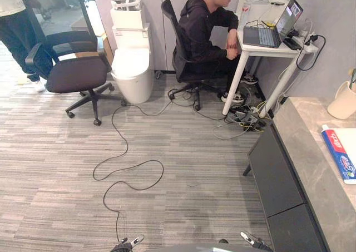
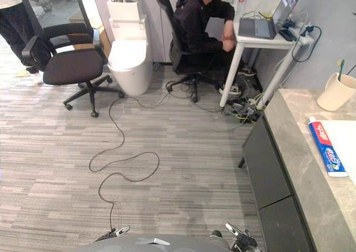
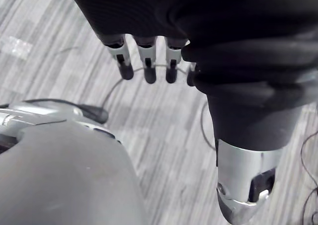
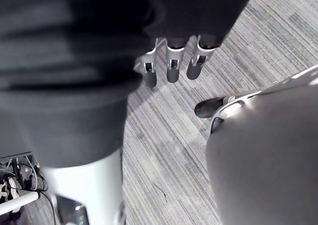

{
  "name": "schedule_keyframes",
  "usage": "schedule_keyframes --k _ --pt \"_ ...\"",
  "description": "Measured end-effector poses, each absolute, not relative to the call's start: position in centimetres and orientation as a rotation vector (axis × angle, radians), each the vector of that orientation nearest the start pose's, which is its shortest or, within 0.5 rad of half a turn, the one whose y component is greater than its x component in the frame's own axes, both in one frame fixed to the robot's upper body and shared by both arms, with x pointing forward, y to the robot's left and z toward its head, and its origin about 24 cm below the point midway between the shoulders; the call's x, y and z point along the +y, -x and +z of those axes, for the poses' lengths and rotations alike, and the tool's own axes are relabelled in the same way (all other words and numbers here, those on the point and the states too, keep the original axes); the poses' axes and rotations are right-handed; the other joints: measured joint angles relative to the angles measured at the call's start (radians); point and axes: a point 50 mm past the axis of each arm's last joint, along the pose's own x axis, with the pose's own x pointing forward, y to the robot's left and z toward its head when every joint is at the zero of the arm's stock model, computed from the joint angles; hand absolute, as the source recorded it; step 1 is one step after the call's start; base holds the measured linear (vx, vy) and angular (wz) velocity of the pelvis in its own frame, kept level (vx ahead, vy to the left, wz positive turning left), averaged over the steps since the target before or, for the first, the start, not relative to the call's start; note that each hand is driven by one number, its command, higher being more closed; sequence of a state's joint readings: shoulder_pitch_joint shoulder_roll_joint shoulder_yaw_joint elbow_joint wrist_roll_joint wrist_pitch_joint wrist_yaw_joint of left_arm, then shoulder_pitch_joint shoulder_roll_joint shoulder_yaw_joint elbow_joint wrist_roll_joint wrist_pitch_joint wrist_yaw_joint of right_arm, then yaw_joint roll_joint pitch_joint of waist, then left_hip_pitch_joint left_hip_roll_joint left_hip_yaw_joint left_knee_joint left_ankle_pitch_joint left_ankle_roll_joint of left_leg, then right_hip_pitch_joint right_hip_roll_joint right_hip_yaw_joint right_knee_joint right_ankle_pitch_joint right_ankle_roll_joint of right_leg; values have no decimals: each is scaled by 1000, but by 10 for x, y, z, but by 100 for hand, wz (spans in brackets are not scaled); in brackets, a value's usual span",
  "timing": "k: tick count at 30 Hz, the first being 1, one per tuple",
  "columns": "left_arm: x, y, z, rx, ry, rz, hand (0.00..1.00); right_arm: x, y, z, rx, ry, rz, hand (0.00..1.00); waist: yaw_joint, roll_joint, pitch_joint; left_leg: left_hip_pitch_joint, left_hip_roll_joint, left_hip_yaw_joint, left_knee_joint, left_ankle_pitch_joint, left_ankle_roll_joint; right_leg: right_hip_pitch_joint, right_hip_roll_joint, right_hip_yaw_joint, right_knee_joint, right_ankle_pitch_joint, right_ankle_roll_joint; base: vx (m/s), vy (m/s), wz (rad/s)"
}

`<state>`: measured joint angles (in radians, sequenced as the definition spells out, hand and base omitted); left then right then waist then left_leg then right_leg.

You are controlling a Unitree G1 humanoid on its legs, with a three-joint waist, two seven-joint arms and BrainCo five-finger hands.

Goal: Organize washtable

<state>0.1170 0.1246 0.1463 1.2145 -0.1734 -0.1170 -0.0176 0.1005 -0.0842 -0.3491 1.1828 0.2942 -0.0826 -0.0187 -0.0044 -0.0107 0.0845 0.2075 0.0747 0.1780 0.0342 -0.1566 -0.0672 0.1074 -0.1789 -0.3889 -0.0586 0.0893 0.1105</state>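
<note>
Polished marble-look washtable top (image 2: 300,152), glossy plastic toothpaste tube (image 2: 325,147), matt cream cup (image 2: 335,92), striped carpet floor (image 1: 167,152)

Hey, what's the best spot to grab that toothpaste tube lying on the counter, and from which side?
Take the toothpaste tube across its middle, from above, probably with the right hand, thumb on one long edge, fingers on the other. It lies flat on the marble counter, cap end farthest away, so only its top and sides are free.

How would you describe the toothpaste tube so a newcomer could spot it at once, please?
Find the grey marble washtable on the right, above dark cabinet doors. Nearer than the cream cup lies the toothpaste tube; its red-and-blue print stands out against the pale cup and stone.
</note>
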Motion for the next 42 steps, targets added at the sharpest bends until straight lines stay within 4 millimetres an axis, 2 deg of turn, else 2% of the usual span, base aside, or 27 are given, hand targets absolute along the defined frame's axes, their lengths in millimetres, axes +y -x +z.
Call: schedule_keyframes --k 4,8,11,13,14,15,16,17,18,19,22,24,26,27,28,29,30,33,34,35,36,37,38,39,40,41,42 --pt "217 -53 -169 1179 97 310 0 -221 -56 -168 1107 -359 -585 0 -5 -1 3 9 1 2 -2 2 2 -8 -7 1 37 -14 -7 -30 3 0" --pt "221 -58 -168 1174 70 296 0 -219 -52 -169 1118 -371 -590 0 -16 -12 20 21 2 5 -30 15 -3 -90 -44 19 240 -125 -11 -61 -40 5" --pt "224 -61 -167 1172 60 301 0 -217 -45 -171 1140 -376 -593 0 -16 -22 27 11 33 10 19 -34 -27 -111 -35 23 316 -196 -27 10 -126 -3" --pt "224 -62 -167 1169 64 305 0 -218 -35 -172 1170 -382 -605 0 -13 -10 27 -49 118 29 206 -112 -59 -123 14 38 369 -262 -55 107 -170 -15" --pt "227 -61 -166 1169 61 316 0 -219 -34 -172 1170 -384 -609 0 -12 -11 32 -85 139 39 307 -133 -59 -124 25 38 380 -283 -50 70 -175 -2" --pt "233 -68 -163 1141 67 339 0 -219 -34 -172 1173 -386 -612 0 -16 -20 51 -215 181 36 559 -104 -23 -122 31 27 395 -304 -58 60 -215 -1" --pt "232 -75 -161 1106 77 344 0 -223 -29 -172 1189 -379 -627 0 -9 -22 56 -318 196 -11 736 -5 -5 -115 35 31 389 -311 -66 100 -227 -3" --pt "233 -76 -161 1099 80 352 0 -226 -28 -172 1188 -377 -636 0 -6 -35 66 -350 195 -39 799 24 -16 -102 36 37 381 -315 -69 191 -166 -19" --pt "230 -78 -161 1089 102 363 0 -231 -32 -170 1170 -381 -654 0 -1 -17 85 -400 194 -68 888 3 -33 -81 36 43 377 -325 -74 199 -78 -13" --pt "225 -79 -162 1082 129 372 0 -238 -33 -168 1149 -390 -689 0 -7 4 99 -442 194 -69 892 -32 -39 -59 38 44 357 -327 -71 182 -50 -12" --pt "224 -79 -161 1059 147 388 0 -242 -38 -167 1127 -410 -717 0 -5 10 103 -496 200 -77 713 -43 -32 -36 35 73 324 -335 -53 233 15 -33" --pt "225 -77 -161 1053 167 413 0 -242 -56 -165 1086 -419 -701 0 4 11 103 -496 208 -224 347 -10 -73 -56 33 152 349 -372 -26 330 143 -94" --pt "226 -74 -162 1060 175 424 0 -241 -66 -164 1058 -435 -701 0 11 10 105 -485 212 -334 170 14 -109 -78 14 231 397 -415 10 427 344 -125" --pt "225 -73 -162 1064 176 424 0 -244 -67 -163 1047 -427 -709 0 16 12 105 -470 208 -321 170 14 -108 -76 -12 285 429 -449 40 507 483 -131" --pt "225 -72 -162 1067 175 426 0 -245 -67 -163 1041 -423 -710 0 16 12 105 -472 199 -309 204 49 -110 -65 -30 312 437 -463 59 564 533 -132" --pt "229 -66 -162 1077 172 439 0 -238 -65 -165 1052 -443 -708 0 18 -9 90 -482 150 -269 326 72 -107 -45 -85 364 423 -473 78 600 502 -102" --pt "237 -65 -161 1079 151 453 0 -223 -56 -169 1081 -482 -697 0 1 -55 54 -509 106 -222 406 -9 -83 -49 -138 408 418 -437 67 705 533 -87" --pt "239 -73 -160 1095 101 410 0 -209 -50 -173 1099 -534 -699 0 11 -59 43 -468 84 -115 427 -49 -32 -173 -166 514 527 -252 -23 499 380 -72" --pt "236 -71 -162 1115 62 365 0 -213 -51 -172 1090 -526 -705 0 11 -40 33 -417 89 -65 386 -52 -13 -213 -178 468 551 -148 -63 369 249 -95" --pt "234 -71 -162 1120 47 347 0 -216 -52 -171 1084 -520 -708 0 10 -28 31 -390 96 -41 372 -51 -3 -217 -180 417 557 -110 -74 351 250 -100" --pt "235 -72 -161 1119 24 332 0 -219 -54 -170 1076 -507 -701 0 4 -22 30 -349 103 -7 371 -43 13 -219 -185 307 554 -95 -87 295 323 -142" --pt "240 -70 -161 1127 9 341 0 -214 -67 -168 1058 -473 -633 0 15 -29 23 -383 104 56 548 -8 67 -212 -260 81 514 -10 -181 9 338 -160" --pt "237 -74 -161 1120 14 332 0 -213 -78 -166 1033 -466 -616 0 15 -54 32 -432 87 74 606 -43 39 -206 -301 34 492 20 -178 -778 124 -203" --pt "235 -77 -161 1112 8 314 0 -220 -84 -164 1028 -432 -626 0 16 -49 7 -368 13 111 192 12 46 -221 -347 -51 461 8 -122 -1266 -33 -156" --pt "230 -77 -162 1117 6 293 0 -233 -87 -160 1001 -400 -635 0 8 8 20 -345 46 138 66 183 43 -219 -313 -97 510 -40 -48 -1199 -198 -203" --pt "239 -80 -159 1114 -23 305 0 -223 -94 -161 996 -398 -581 0 10 -26 30 -282 17 251 40 195 60 -240 -310 -132 551 -109 7 -428 -28 -226" --pt "237 -85 -158 1097 -20 293 0 -223 -99 -159 979 -383 -557 0 12 -2 29 -230 33 336 1 191 65 -235 -262 -247 550 -142 -25 -17 5 -235"
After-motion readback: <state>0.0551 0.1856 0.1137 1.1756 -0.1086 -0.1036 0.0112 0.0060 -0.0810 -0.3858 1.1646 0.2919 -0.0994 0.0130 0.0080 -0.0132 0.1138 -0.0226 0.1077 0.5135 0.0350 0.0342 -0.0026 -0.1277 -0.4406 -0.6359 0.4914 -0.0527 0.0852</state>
